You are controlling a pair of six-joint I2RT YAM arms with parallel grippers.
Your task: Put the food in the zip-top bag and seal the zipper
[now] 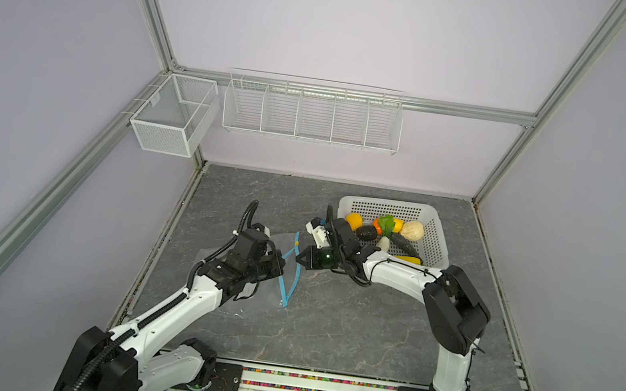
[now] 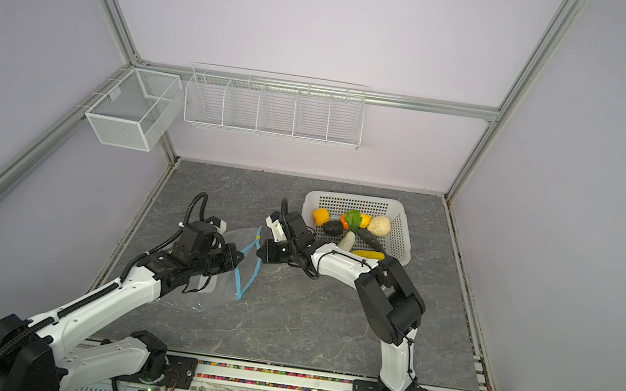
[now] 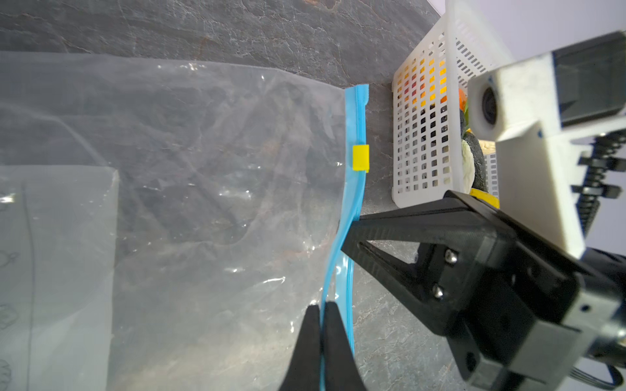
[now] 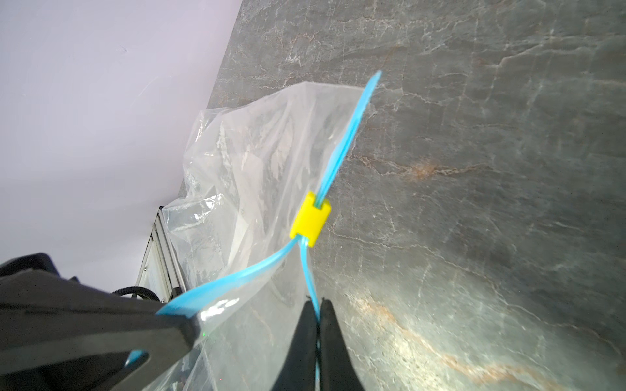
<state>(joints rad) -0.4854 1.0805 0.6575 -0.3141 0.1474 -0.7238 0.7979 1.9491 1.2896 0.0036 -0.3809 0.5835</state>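
Where the grey marbled stone bench (image 1: 324, 333) spreads under both arms, the large clear crinkly plastic zip-top bag (image 3: 203, 169) rests on its left half. Its mouth is turned toward the white perforated plastic basket (image 1: 385, 204), which stands near it at the far right. Inside that basket sit the small toy fruits and vegetables (image 1: 386, 226), all of them outside the bag. The left pincer (image 3: 321, 306) is clamped on one lip of the thin light-blue zipper strip (image 3: 356, 118) and the right pincer (image 4: 318, 306) on the other lip, so the mouth gapes between them. Just beyond both grips, the tiny yellow slider tab (image 4: 311, 222) sits where the two lips join.
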